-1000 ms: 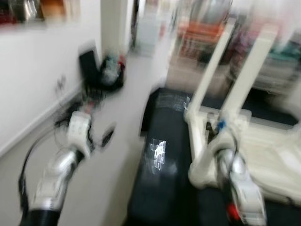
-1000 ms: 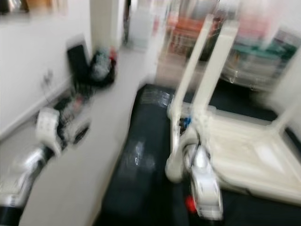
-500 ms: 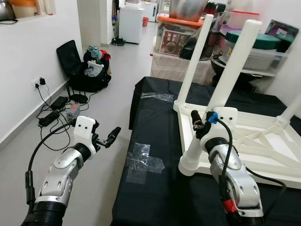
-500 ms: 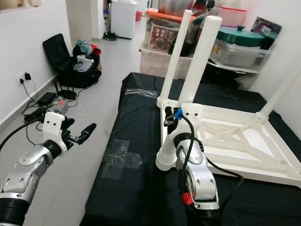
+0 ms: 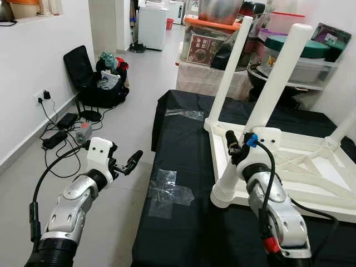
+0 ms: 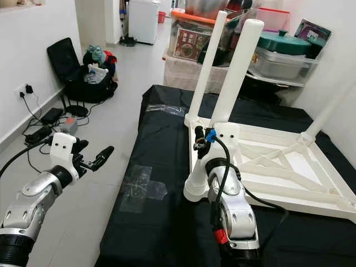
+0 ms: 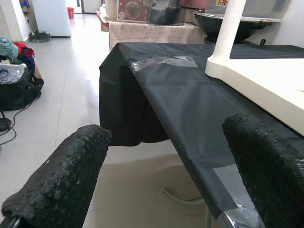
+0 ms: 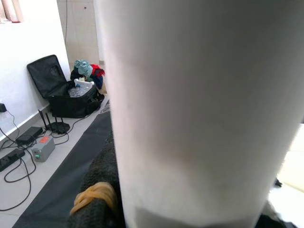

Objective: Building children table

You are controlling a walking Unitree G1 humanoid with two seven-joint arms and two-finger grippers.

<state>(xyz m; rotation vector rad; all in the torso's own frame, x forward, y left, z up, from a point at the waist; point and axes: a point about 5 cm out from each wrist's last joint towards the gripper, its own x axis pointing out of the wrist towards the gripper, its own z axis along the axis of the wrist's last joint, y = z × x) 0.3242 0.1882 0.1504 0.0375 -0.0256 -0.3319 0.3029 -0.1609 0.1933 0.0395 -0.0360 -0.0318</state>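
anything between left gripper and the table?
Nothing visible. Left gripper is open, over the floor beside the black cloth; bare cloth lies between it and the table. Right gripper is at the near leg.

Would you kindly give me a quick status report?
Right gripper shut on near table leg. Left gripper open, over floor beside black-covered bench. Table upside down. Nothing blocking.

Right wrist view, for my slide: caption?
Right pincer closed around white table leg, floor clutter behind.

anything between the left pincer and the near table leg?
In the left eye view: past the left pincer, black cloth with a clear tape patch, then the near table leg.
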